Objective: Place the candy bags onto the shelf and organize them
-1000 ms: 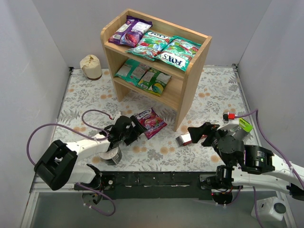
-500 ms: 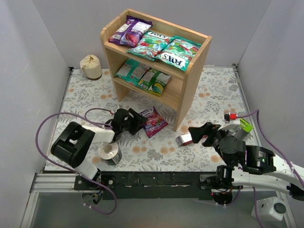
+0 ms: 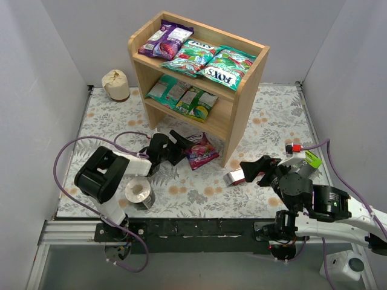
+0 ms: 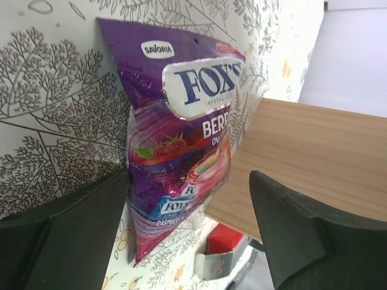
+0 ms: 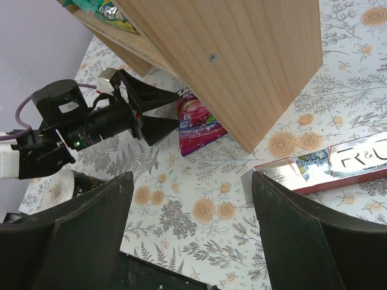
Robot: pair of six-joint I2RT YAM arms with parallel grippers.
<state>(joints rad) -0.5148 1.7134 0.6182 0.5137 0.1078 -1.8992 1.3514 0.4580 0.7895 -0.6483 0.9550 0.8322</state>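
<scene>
**Item:** magenta candy bag (image 3: 201,151). It lies flat on the worktop (image 3: 272,115), just beside the near foot of the shelf (image 3: 243,103).

**Change:** it sits farther and further right than a second ago, apparently nudged along as my left arm reached in.

**Left jaws:** spread wide, with the bag ahead between the fingers (image 4: 66,223), not pinched.

**Right jaws:** spread wide and empty, near the red-and-white box (image 3: 233,177), unmoved.

**Other bags:** the shelved bags (image 3: 205,60) sit on both tiers.

**Status:** this looks like the last loose bag, and its grasp is not yet made.
</scene>
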